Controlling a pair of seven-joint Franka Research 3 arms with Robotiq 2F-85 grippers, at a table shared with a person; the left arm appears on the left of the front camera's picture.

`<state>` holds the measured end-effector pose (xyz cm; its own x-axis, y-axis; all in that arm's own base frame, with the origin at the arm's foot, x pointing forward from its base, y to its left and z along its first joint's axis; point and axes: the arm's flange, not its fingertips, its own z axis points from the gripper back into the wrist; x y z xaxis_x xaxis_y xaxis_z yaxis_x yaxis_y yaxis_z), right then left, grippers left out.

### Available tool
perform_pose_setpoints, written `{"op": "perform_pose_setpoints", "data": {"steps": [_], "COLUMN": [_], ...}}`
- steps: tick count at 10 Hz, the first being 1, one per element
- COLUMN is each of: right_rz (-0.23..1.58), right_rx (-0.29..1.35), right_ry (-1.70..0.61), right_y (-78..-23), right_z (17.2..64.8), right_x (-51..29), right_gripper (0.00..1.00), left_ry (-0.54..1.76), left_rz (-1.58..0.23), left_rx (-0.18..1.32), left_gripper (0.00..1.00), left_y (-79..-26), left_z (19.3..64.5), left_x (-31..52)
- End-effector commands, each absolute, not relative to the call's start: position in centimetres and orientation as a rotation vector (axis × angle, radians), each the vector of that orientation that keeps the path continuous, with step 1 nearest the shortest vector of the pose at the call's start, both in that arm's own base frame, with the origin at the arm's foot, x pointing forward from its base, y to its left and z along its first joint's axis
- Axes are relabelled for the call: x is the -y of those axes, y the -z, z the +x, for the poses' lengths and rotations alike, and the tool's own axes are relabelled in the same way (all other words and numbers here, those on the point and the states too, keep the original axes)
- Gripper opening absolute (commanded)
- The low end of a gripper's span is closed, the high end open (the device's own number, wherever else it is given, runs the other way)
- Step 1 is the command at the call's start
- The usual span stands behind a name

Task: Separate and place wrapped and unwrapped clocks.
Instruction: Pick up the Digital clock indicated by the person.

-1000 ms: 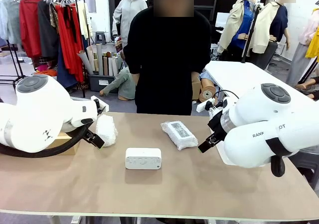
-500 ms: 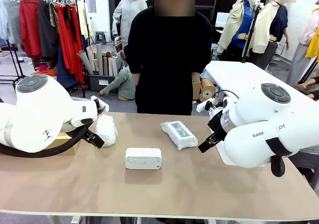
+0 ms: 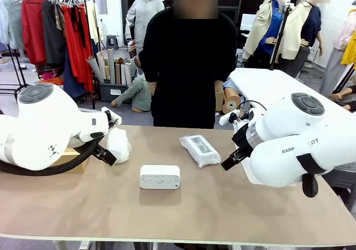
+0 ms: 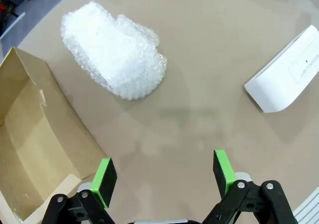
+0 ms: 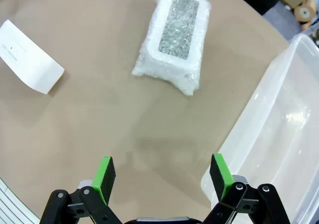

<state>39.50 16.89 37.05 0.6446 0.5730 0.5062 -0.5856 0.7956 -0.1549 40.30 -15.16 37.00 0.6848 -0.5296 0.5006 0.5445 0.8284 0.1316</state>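
A bare white clock (image 3: 159, 176), rounded and rectangular, is seen at the centre of the front view. A white bubble-wrap bundle (image 3: 118, 145) lies to its upper left, partly covered by the left arm (image 3: 44, 125); a clear-plastic bundle (image 3: 199, 150) with a grey label lies upper right. Their contents cannot be made out. The left gripper (image 4: 163, 171) and right gripper (image 5: 162, 173) are spread wide, nothing held.
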Motion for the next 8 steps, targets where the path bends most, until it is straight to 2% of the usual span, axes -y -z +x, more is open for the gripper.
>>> {"op": "perform_pose_setpoints", "data": {"steps": [1,2,3,4,8], "right_rz": [0.024,0.024,0.024,0.097,0.193], "right_rx": [0.568,0.568,0.568,0.549,0.459], "right_ry": [-0.659,-0.659,-0.66,-0.667,-0.747], "right_y": [-37.1,-37.1,-37.0,-37.4,-40.4], "right_z": [39.5,39.5,39.5,39.4,39.1], "right_x": [-16.9,-16.9,-16.9,-17.2,-17.7], "right_gripper": [1.0,1.0,1.0,1.0,1.0], "left_ry": [0.602,0.602,0.642,0.645,0.774], "left_rz": [-0.028,-0.028,-0.058,-0.085,-0.264], "left_rx": [0.552,0.552,0.486,0.45,0.414], "left_gripper": [1.0,1.0,1.0,1.0,1.0], "left_y": [-37.0,-37.0,-37.6,-38.0,-42.6], "left_z": [40.3,40.3,40.5,40.6,40.5], "left_x": [15.2,15.2,15.2,15.3,14.9]}}
